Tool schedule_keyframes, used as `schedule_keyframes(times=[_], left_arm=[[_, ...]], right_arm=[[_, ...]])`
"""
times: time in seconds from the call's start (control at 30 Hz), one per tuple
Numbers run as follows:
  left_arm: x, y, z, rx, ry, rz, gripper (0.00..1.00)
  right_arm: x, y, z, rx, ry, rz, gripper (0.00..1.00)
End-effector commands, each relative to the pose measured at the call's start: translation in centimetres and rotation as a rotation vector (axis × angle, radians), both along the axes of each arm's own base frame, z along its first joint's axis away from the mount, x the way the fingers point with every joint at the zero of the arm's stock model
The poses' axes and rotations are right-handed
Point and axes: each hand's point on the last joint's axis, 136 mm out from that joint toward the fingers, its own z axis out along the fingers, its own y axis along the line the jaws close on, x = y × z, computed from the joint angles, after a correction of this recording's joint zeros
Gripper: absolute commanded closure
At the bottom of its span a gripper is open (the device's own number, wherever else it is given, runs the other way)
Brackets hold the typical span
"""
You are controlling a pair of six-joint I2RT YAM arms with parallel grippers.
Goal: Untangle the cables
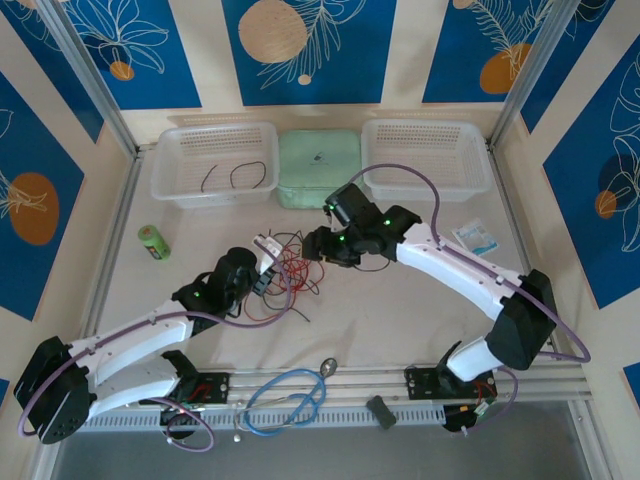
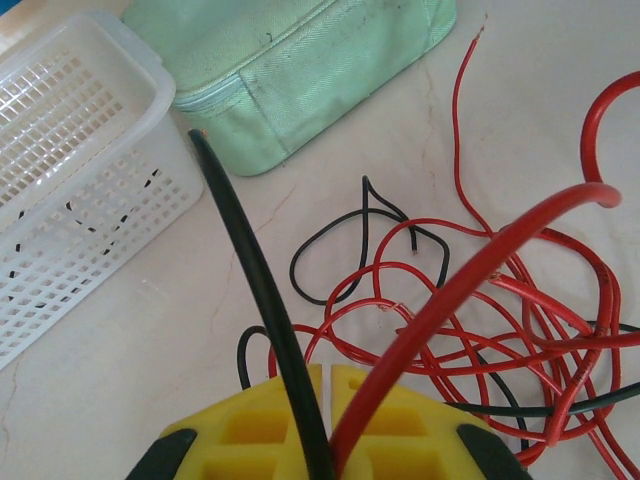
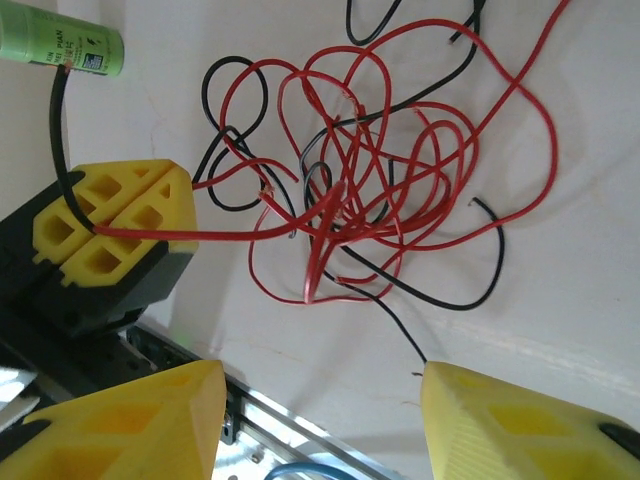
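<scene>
Ahead of left gripper (image 2: 327, 400): white perforated plastic basket (image 2: 70, 150), pale green fabric zip pouch (image 2: 300, 70). It is clenched on two strands of the tangle of thin red and black cables (image 3: 335, 205), lying just ahead of right gripper (image 3: 322, 385), which is half open. Small green cylinder (image 3: 60, 45), label partly "PHAN", beyond left gripper.

My white-shelled left arm (image 1: 140, 340) stretches forward from its base. Its yellow-padded left gripper (image 2: 328, 405) is clamped tight on one black and one red strand of the thin red and black cables (image 3: 335, 200). My right arm (image 1: 460, 265) folds in from the tangle's right, and the right gripper (image 3: 320, 420) is half open, holding nothing.
</scene>
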Motion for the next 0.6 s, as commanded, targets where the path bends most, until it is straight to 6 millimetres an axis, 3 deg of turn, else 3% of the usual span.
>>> schedule_keyframes(times=[0.0, 0.1, 0.33, 0.47, 0.57], left_arm=[[0.3, -0.4, 1.7, -0.048, -0.017, -0.002, 1.0], [0.3, -0.3, 2.0, -0.055, -0.022, 0.001, 1.0], [0.1, -0.1, 3.0, -0.062, -0.042, 0.002, 1.0], [0.0, 0.1, 3.5, -0.068, -0.052, 0.001, 1.0], [0.0, 0.3, 3.7, -0.065, -0.059, 0.005, 1.0]], right_arm=[[0.3, 1.2, -0.1, 0.032, 0.003, -0.027, 0.46], [0.4, 1.4, -1.5, 0.022, 0.026, -0.039, 0.49], [1.1, 2.5, -3.7, -0.001, 0.062, -0.034, 0.69], [1.5, 2.8, -4.4, -0.016, 0.07, -0.031, 0.77], [1.7, 2.4, -4.4, -0.033, 0.059, -0.037, 0.89]])
